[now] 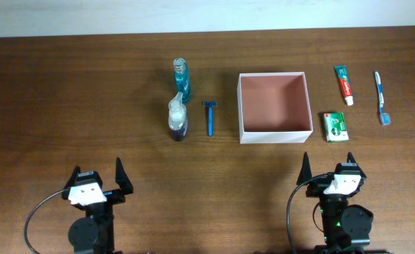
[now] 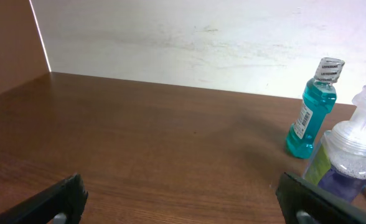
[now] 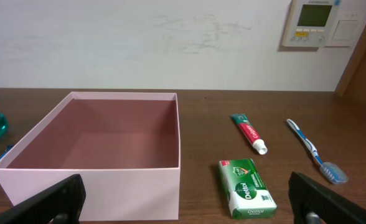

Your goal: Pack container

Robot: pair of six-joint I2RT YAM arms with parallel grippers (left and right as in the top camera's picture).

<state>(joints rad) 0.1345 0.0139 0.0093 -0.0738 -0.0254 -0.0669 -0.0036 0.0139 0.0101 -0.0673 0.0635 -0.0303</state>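
The container [image 1: 243, 106], a square shallow box with white walls and a pinkish-brown inside, stands empty at the table's middle; it also shows in the right wrist view [image 3: 133, 183]. Left of it lie a blue razor [image 1: 209, 117], a teal mouthwash bottle [image 1: 182, 77] [image 2: 310, 115] and a clear pump bottle with purple liquid [image 1: 177, 120] [image 2: 348, 155]. Right of it lie a green soap box [image 1: 336, 126] [image 3: 246, 186], a toothpaste tube [image 1: 344, 85] [image 3: 249, 132] and a blue toothbrush [image 1: 382, 97] [image 3: 312, 149]. My left gripper [image 1: 97, 182] [image 2: 183, 202] and right gripper [image 1: 329, 169] [image 3: 189, 202] are open and empty near the front edge.
The dark wooden table [image 1: 87, 92] ends at a white wall [image 3: 139, 43] behind. A wall thermostat [image 3: 314, 23] hangs at the upper right of the right wrist view.
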